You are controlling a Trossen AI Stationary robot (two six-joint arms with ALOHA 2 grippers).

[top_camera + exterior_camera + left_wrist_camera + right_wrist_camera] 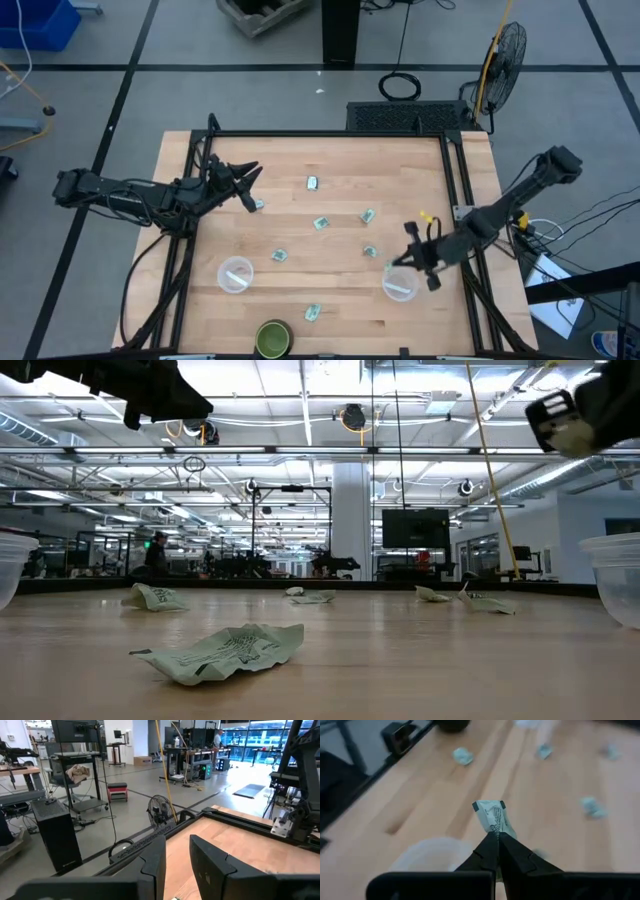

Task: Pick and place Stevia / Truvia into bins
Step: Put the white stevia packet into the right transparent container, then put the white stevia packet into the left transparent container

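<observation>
Right gripper (496, 836) has its fingertips pinched together on one edge of a crumpled Stevia packet (492, 817), which sticks out ahead of the tips; only a thin strip of paper looks caught. In the high view this gripper (412, 262) hangs near the table's right front, just beside the right bin (400, 284), whose pale rim also shows under the fingers in the wrist view. Left gripper (245, 185) waits over the table's left side, fingers (153, 865) slightly apart with nothing between them. Loose packets (321, 224) lie scattered across the middle of the table (300, 300); the left bin (236, 274) stands at left front, apart from the dark green container (272, 338) at the front edge. Risks, as judged: the edge grip is thin, so the packet could slip free on the way and land on the wood; the packet is light and creased, so on release it may cling to a fingertip or flutter past the rim; the gripper is well above the light cup, so only a lower sideways move could knock or tip it
</observation>
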